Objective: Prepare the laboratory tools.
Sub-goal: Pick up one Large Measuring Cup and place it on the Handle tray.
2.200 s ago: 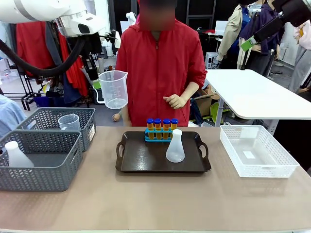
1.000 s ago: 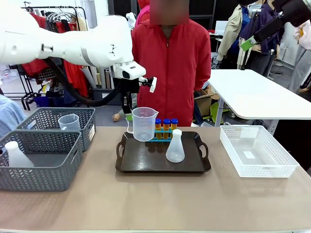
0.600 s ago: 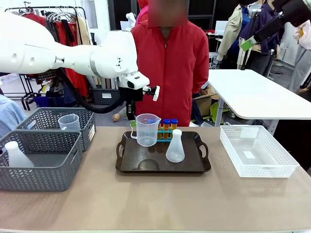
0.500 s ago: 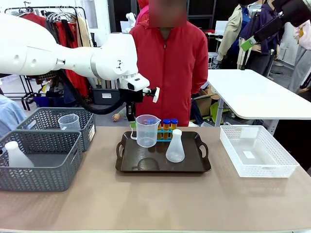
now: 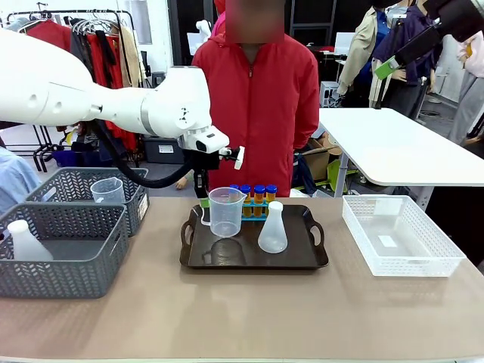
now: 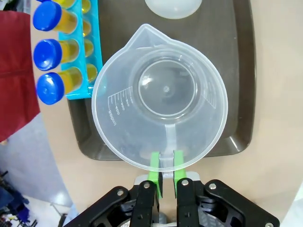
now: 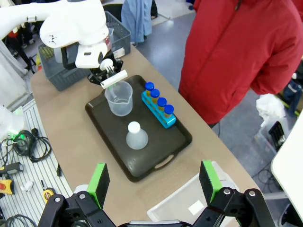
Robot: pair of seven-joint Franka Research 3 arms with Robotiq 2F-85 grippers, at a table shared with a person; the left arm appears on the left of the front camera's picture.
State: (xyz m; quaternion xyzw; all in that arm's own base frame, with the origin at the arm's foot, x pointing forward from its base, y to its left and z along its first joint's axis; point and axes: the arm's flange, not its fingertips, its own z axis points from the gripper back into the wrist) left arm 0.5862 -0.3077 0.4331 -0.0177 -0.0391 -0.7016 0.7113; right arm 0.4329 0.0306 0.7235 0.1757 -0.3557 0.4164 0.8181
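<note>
My left gripper (image 6: pixel 166 164) is shut on the handle of the clear measuring beaker (image 6: pixel 160 94). It holds the beaker (image 5: pixel 225 212) upright at or just above the left part of the dark tray (image 5: pixel 302 261). Behind the beaker stand blue-capped tubes (image 5: pixel 259 193) of yellow-orange liquid in a small blue rack (image 6: pixel 90 47). The white conical flask (image 5: pixel 272 229) stands on the tray to the right of the beaker. My right gripper (image 7: pixel 154 182) hangs open high above the table, with nothing between its fingers, looking down on the tray (image 7: pixel 156 151).
Two grey mesh baskets (image 5: pixel 68 261) sit at the left, holding another beaker (image 5: pixel 107 190) and another flask (image 5: pixel 26 242). A white lattice bin (image 5: pixel 397 234) is at the right. A person in a red jacket (image 5: pixel 253 98) stands behind the tray.
My left arm has carried the beaker from high on the left down to just above the tray's left part. The person's hand has drawn back from in front of the jacket.
</note>
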